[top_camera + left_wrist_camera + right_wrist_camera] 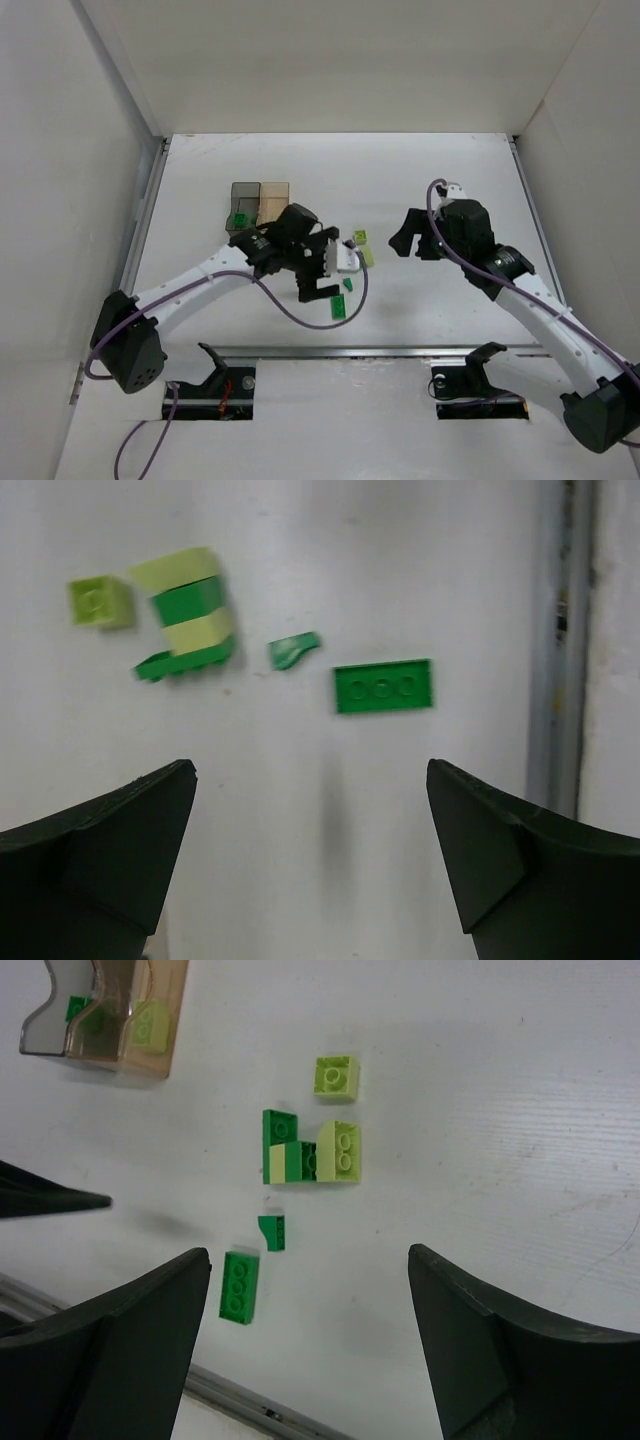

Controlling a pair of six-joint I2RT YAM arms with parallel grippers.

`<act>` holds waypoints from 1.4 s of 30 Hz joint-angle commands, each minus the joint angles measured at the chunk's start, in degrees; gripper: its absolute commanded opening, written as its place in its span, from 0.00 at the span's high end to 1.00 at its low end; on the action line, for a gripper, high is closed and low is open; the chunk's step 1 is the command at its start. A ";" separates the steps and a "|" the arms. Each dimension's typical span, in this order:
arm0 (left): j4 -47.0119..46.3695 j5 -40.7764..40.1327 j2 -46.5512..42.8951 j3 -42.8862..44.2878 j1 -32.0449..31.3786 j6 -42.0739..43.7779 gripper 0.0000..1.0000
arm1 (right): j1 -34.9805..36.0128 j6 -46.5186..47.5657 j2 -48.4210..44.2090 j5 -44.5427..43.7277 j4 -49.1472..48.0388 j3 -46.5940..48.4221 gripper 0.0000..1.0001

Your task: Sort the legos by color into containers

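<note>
Loose legos lie mid-table: a pale brick, a stack of dark green and pale bricks, a small dark green piece and a flat dark green plate. My left gripper is open over bare table just short of them, holding nothing. The same plate and stack show ahead of my right gripper, also open and empty. The joined containers stand at the back left: the grey one holds a dark green brick, the amber one a pale brick.
A metal rail runs along the table's near edge, close to the flat plate. White walls enclose the table on the left, back and right. My left gripper and right gripper flank the lego cluster.
</note>
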State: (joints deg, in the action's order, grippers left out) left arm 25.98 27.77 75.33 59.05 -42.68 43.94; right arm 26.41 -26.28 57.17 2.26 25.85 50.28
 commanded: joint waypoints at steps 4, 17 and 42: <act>6.45 2.47 6.66 1.16 -8.29 2.30 0.01 | 3.72 -4.39 -5.92 -3.48 1.93 -1.33 0.15; -6.63 -10.52 17.04 -1.65 -12.44 -12.47 0.01 | 5.49 -7.47 -13.40 -6.04 4.48 -4.67 0.15; -11.12 -10.37 22.67 -3.41 -12.43 -13.36 0.15 | 5.49 -6.41 -11.20 -6.56 2.10 -5.28 0.15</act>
State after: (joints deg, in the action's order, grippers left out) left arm 14.87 16.05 97.21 55.92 -55.00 29.50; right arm 31.27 -32.99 46.39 -3.07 30.37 45.01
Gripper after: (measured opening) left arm 0.869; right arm 0.851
